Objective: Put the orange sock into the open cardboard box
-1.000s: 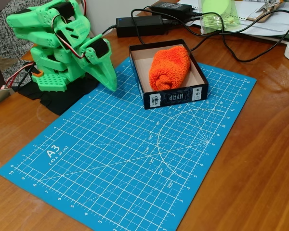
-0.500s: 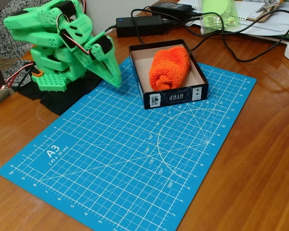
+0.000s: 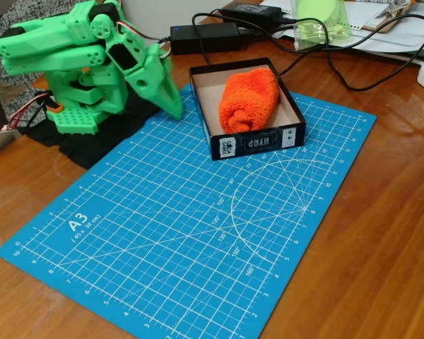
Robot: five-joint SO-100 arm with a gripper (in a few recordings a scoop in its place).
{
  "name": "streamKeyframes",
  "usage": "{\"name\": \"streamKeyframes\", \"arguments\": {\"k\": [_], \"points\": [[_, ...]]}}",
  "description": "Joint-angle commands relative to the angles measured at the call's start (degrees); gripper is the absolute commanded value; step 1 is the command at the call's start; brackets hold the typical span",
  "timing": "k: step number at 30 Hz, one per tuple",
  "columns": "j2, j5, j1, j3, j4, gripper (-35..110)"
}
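Sock: bright orange fuzzy rolled sock (image 3: 249,99) lies inside black-walled open cardboard box (image 3: 255,143), right of tool.
Tool: green tool (image 3: 174,107) closed, empty.
Risk: swinging right could knock box.

Wooden table (image 3: 381,233), blue cutting mat (image 3: 184,233), black power adapters (image 3: 205,37), cables (image 3: 353,81)

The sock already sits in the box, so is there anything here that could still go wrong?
Possibly little. The gripper hangs close to the box, left of it in the fixed view; a sideways swing might nudge the box across the mat. The sock bulges above the box walls, so a low pass over it could snag the fuzzy cloth. Cables lie just behind the box.
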Motion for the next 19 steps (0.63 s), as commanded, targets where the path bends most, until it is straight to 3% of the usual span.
{"name": "streamKeyframes", "arguments": {"k": [1,19], "points": [[0.7,10.0,-3.2,0.5,0.4,6],[0.8,10.0,5.1,0.5,0.4,6]]}}
